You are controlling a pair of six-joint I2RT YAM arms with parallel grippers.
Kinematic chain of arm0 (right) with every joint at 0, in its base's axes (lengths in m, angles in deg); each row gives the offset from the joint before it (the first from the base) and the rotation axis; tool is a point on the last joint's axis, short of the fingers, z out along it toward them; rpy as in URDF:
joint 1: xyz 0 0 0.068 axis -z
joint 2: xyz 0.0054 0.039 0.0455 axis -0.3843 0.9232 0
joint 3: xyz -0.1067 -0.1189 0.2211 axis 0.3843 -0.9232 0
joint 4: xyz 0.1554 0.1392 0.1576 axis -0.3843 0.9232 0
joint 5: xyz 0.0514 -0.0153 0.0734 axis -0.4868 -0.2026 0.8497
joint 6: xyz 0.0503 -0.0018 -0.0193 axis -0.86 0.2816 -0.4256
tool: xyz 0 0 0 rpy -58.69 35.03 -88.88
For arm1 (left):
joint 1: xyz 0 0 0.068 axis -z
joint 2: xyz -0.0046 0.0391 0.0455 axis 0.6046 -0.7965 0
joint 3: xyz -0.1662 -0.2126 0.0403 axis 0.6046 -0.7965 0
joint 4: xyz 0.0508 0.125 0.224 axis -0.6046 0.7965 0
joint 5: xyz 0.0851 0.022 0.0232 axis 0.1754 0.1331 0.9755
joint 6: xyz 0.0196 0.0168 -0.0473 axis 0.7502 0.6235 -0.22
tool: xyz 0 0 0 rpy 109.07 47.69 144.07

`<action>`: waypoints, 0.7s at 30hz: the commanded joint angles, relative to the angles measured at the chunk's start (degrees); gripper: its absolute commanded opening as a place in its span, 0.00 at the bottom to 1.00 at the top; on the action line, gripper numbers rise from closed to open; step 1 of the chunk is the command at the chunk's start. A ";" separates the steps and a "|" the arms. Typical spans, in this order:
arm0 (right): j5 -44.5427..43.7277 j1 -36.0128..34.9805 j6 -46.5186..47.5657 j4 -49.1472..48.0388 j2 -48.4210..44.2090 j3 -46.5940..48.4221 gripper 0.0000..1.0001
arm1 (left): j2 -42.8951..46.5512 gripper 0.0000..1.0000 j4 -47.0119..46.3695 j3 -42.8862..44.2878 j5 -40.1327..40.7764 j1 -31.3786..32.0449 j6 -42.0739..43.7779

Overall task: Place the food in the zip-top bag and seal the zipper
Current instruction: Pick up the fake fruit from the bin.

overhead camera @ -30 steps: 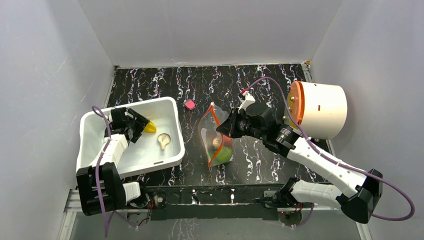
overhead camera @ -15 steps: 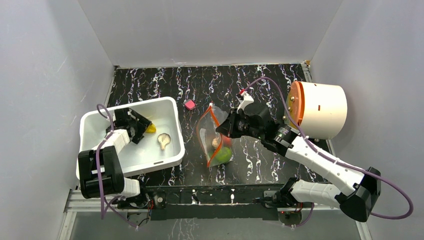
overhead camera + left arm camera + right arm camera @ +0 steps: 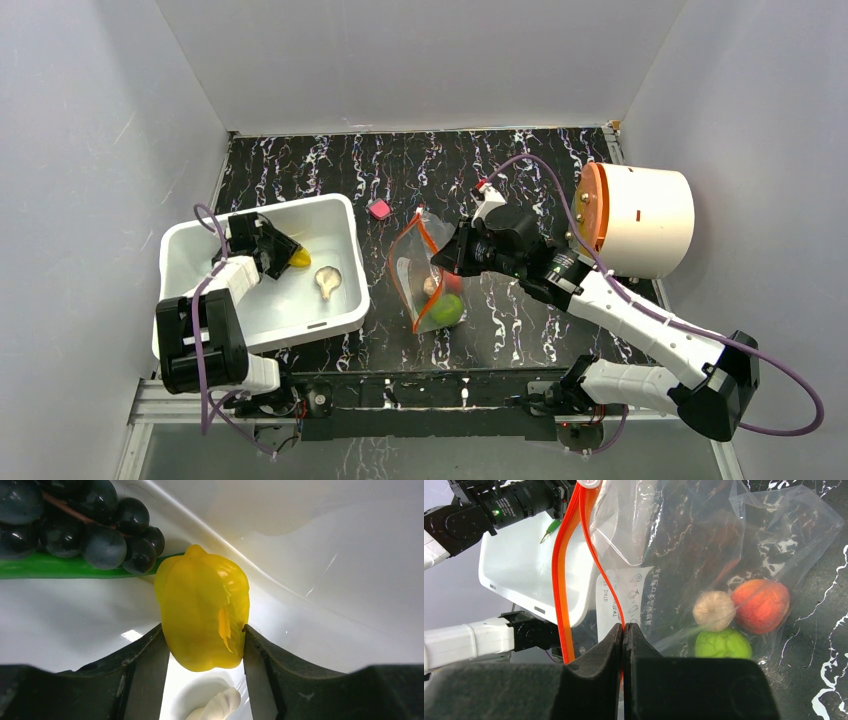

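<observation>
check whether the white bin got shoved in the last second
No. The white bin sits where it was: its far right corner keeps the same gap to the pink block, and its near edge has not shifted on the marbled table.

Overhead wide; wrist cameras close; bin (image 3: 285,300) shared

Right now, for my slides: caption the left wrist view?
Left gripper grips the yellow toy food in the white bin, beside dark grapes.
</observation>
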 commanded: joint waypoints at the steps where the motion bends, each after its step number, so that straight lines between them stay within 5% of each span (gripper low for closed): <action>1: -0.31 -0.24 0.50 -2.02 -0.51 2.40 0.00 | 3.45 0.47 3.59 -0.65 2.01 -0.18 2.08; 21: -1.06 -0.24 -0.68 -0.78 -3.39 0.58 0.00 | 16.30 0.46 14.85 -1.54 1.93 -0.18 4.17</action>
